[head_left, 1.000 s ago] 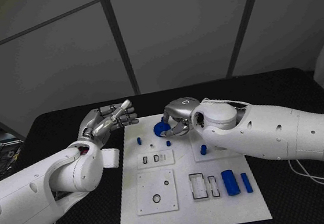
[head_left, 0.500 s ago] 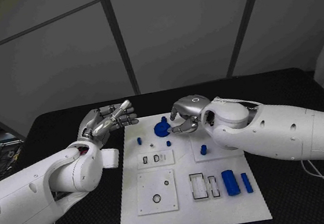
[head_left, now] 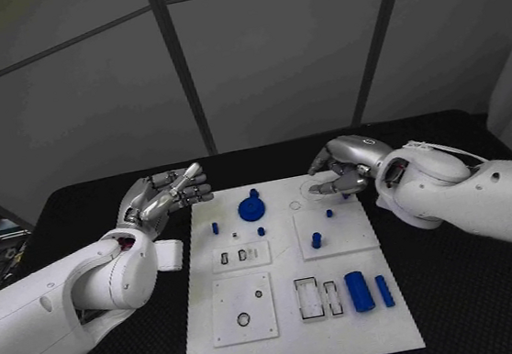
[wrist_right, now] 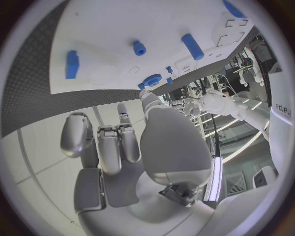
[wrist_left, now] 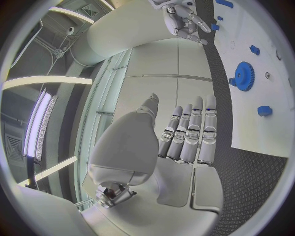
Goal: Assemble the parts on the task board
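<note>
The board (head_left: 295, 319) lay in the middle of the tabletop (head_left: 493, 303), carrying all the parts. A blue gear (head_left: 251, 208) sat near the board's far edge with a small peg (head_left: 216, 228) to its left. Nearer the right hand were a short stub (head_left: 330, 213) and an upright pin (head_left: 316, 241) on a raised plate. Two blue cylinders (head_left: 360, 290) lay side by side toward the near right, beside some empty rectangular slots (head_left: 310, 298).

The right hand (head_left: 342, 167) hovered over the board's far right corner, fingers curled loosely inward with nothing between them. In its wrist view the palm was bare and the fingers bent but unclenched, so I judged it empty and partly closed rather than spread. It touched no part, as far as I could tell.

The left hand (head_left: 167, 192) was raised off the board's far left corner, over the tabletop. Its fingers were straight and pressed side by side, thumb apart, palm bare: open and holding nothing.

With both hands empty, the step in hand looked like choosing and picking up the next part. To do it well, the right hand should probably open wider before descending, come down squarely over one loose piece, and close on its sides without nudging its neighbours. The stub and pin stood close together, so a narrow fingertip pinch would likely suit better than a full grasp. The left hand might steady the board's edge if it tends to slide.
</note>
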